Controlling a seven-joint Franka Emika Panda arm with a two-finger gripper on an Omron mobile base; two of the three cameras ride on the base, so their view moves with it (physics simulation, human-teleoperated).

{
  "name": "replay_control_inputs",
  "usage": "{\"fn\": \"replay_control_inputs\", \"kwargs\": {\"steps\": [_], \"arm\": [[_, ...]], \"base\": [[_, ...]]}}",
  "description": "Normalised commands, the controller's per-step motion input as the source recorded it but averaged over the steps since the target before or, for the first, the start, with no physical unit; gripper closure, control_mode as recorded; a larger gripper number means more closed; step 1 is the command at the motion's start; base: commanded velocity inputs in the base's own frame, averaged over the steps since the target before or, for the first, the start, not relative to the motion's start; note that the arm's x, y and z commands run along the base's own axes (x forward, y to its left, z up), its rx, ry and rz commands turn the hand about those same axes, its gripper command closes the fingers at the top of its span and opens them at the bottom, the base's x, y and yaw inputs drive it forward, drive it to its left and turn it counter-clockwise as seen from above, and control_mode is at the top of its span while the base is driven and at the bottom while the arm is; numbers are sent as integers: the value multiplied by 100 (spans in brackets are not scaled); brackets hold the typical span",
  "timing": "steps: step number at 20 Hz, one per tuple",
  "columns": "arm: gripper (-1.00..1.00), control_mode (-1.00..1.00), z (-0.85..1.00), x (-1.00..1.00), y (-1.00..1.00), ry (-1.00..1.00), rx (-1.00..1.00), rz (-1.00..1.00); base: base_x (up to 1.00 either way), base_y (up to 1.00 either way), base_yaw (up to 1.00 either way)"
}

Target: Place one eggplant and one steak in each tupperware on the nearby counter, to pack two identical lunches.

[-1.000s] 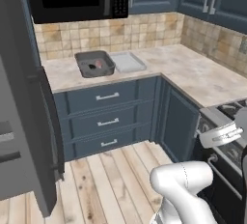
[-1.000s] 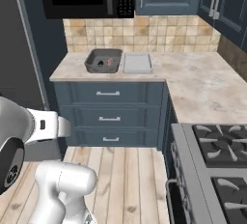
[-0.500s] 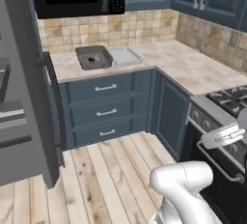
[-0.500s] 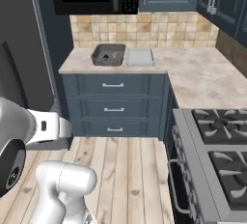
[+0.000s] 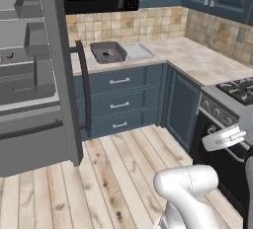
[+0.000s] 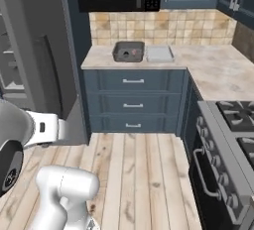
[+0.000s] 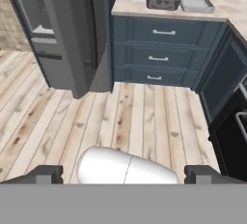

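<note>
We see our gripper (image 7: 123,175) spread wide and holding nothing, above the plank floor (image 7: 144,117). On the beige counter (image 6: 208,65), beside the open fridge door (image 5: 59,75), the dark grey tub (image 6: 128,52) sits just beside the pale grey tray (image 6: 158,53). Small reddish items lie in the tub; we cannot identify them.

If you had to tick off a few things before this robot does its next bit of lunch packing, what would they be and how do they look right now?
1. End effector open and empty: ok.
2. Both containers on the counter, side by side: dark tub and pale tray: ok.
3. Dark tub has something in it: ok, small pinkish item visible; what it is, cannot tell.
4. Pale tray filled: not ok, looks empty.
5. Fridge door open for reaching food: ok.
6. Eggplant or steak located: cannot tell.
</note>
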Motion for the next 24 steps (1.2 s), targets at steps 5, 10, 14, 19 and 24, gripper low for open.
{"fn": "replay_control_inputs", "kwargs": {"steps": [5, 10, 14, 19, 24], "arm": [[-100, 100, 0, 0, 0, 0, 0, 0], [-100, 100, 0, 0, 0, 0, 0, 0], [-100, 100, 0, 0, 0, 0, 0, 0], [-100, 100, 0, 0, 0, 0, 0, 0], [-100, 100, 0, 0, 0, 0, 0, 0]], "base": [[-82, 7, 0], [-9, 78, 0], [-2, 100, 0], [-23, 100, 0], [-37, 100, 0]]}}
